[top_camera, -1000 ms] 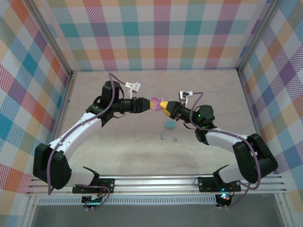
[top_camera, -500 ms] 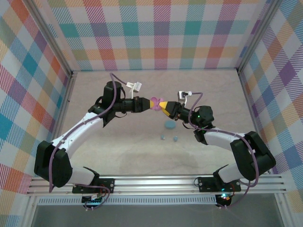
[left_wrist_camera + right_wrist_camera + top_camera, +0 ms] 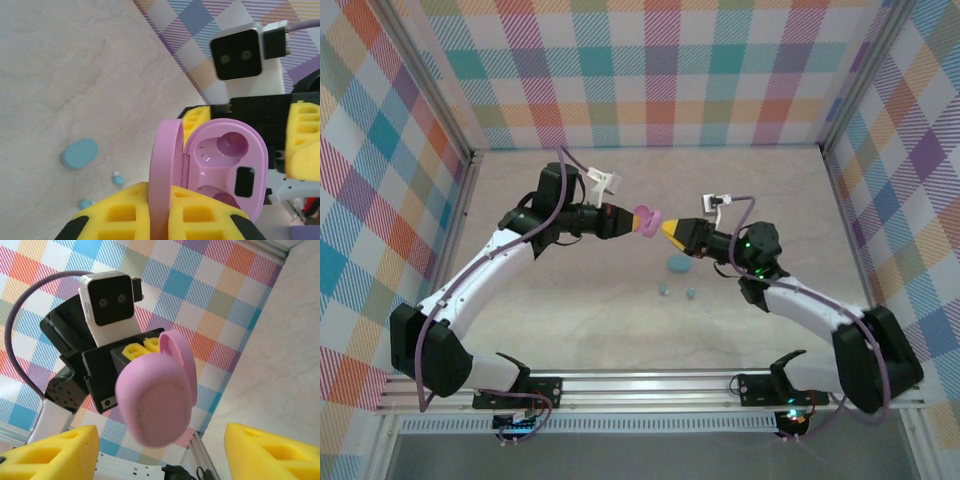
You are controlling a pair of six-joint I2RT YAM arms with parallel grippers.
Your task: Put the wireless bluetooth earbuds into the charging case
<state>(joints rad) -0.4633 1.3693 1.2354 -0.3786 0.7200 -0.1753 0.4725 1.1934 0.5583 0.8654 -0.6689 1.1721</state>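
Note:
My left gripper is shut on the lid of an open pink charging case, holding it in the air above the table. The case's base hangs open beside the lid, its two wells facing the left wrist camera. My right gripper stands open just right of the case without touching it. In the right wrist view its yellow fingers flank the case's rounded back at a distance. Two light blue earbuds lie on the table below.
A shut light blue oval case rests on the table just beyond the blue earbuds, also seen as the blue case in the left wrist view. Plaid walls close in the back and both sides of the marbled tabletop.
The right gripper opened, let go of the pink case and drew back to the right. The left gripper closed on the lid and now carries the case alone, in about the same place.

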